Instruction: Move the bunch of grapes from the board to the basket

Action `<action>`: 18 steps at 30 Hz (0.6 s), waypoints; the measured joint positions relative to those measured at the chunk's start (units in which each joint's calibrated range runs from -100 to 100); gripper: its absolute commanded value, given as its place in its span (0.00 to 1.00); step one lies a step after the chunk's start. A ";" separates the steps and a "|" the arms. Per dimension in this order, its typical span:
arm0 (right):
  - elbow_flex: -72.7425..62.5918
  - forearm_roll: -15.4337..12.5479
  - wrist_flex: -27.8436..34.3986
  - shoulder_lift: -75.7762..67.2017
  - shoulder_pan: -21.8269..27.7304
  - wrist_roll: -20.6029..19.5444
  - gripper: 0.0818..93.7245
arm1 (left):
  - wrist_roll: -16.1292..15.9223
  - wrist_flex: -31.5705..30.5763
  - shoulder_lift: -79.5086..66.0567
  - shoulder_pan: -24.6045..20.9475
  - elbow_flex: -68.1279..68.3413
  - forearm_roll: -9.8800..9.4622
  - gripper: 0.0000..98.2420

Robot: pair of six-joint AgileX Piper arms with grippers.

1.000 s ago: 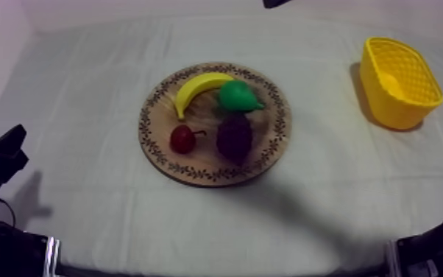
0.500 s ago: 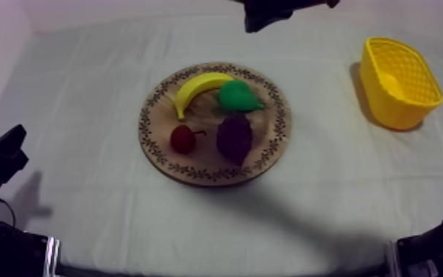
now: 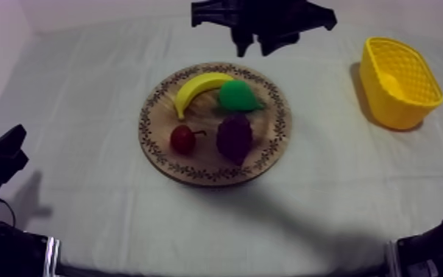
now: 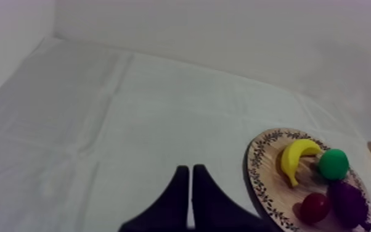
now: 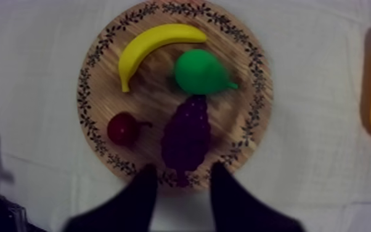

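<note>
The dark purple, knobbly, tapering bunch of toy grapes (image 3: 234, 137) lies on the round wooden board (image 3: 268, 158), near side. The right pincer (image 5: 182, 168) hovers over the board, fingers spread; the left pincer (image 4: 190, 168) is closed, empty.

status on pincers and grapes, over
Right pincer open, above wooden board. Left pincer shut, clear of board. Bunch of grapes on board, ungrasped. Pear close beside it.
</note>
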 measured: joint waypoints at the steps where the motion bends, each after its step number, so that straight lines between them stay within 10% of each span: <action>1: -0.17 -0.08 0.00 0.09 0.08 0.03 0.80 | 0.00 0.00 0.00 0.00 0.00 0.00 0.00; 18: 1.42 -3.06 -1.44 4.38 1.09 -0.71 0.99 | 0.00 0.00 0.00 0.00 0.00 0.00 0.00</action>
